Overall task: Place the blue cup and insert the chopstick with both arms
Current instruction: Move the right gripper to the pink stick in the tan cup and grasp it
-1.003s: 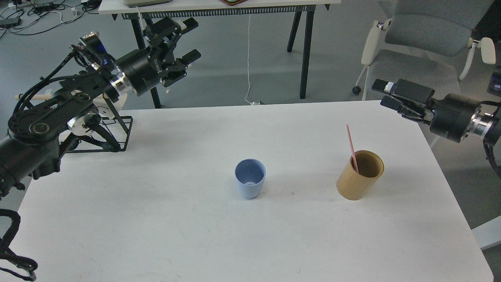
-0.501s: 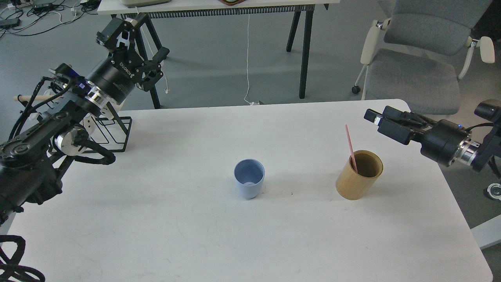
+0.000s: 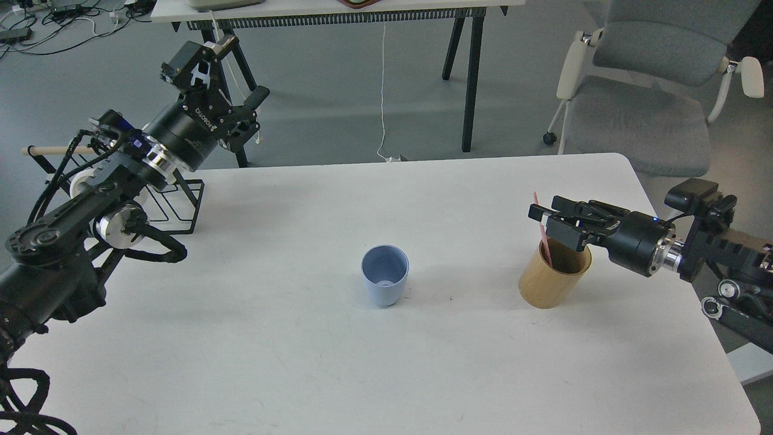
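Observation:
The blue cup [image 3: 385, 283] stands upright and empty in the middle of the white table [image 3: 272, 362]. The pink chopstick [image 3: 535, 199] leans inside the tan wooden holder [image 3: 546, 284] to the cup's right, its top end sticking out. My right gripper [image 3: 540, 220] comes in from the right, just above the holder's rim. It is open, with its fingertips on either side of the chopstick. My left gripper [image 3: 220, 75] is open and empty, raised beyond the table's far left corner, far from the cup.
A black wire rack [image 3: 178, 205] with a pale wooden rod [image 3: 54, 149] stands at the table's far left, under my left arm. A grey chair [image 3: 640, 90] and another table's legs [image 3: 471, 78] stand behind the table.
My right gripper has moved down and left, from off the table's right edge to the chopstick above the holder. My left gripper swung left, then shifted slightly right. Cup and holder have not moved.

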Robot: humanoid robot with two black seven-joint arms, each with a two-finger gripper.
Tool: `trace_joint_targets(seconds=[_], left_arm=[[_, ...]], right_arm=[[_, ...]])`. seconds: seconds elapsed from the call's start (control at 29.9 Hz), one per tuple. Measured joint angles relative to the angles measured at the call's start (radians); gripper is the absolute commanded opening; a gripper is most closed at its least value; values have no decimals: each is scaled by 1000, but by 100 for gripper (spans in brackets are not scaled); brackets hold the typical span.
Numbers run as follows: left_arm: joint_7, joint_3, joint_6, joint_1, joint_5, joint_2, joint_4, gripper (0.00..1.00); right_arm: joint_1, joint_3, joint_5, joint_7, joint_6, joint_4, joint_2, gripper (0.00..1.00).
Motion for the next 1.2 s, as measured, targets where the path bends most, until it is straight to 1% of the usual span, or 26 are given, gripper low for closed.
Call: trace_joint_targets(seconds=[0.07,0.13,0.23,0.4,0.5,0.57,0.84,1.2], left_arm=[[0,1,0,0,0,-2,0,97],[0,1,0,0,0,-3,0,97],[0,1,0,0,0,-3,2,97],[0,2,0,1,0,-8,7,97],[0,3,0,2,0,-14,15,97],[0,3,0,5,0,-16,16,97],[0,3,0,8,0,-15,17,97],[0,3,0,14,-2,-21,17,97]], right_arm=[[5,-7,-5,0,0,-7,8,47],[16,-12,-7,0,0,-8,10,35],[30,-27,-8,0,0,-8,10,32],[38,-37,-12,0,0,-9,4,22],[39,-38,-19,0,0,-10,4,18],[39,-39,-20,0,0,-10,3,14],[46,-40,-34,0,0,-10,0,4],[70,-40,-40,0,6,-2,-38,3]])
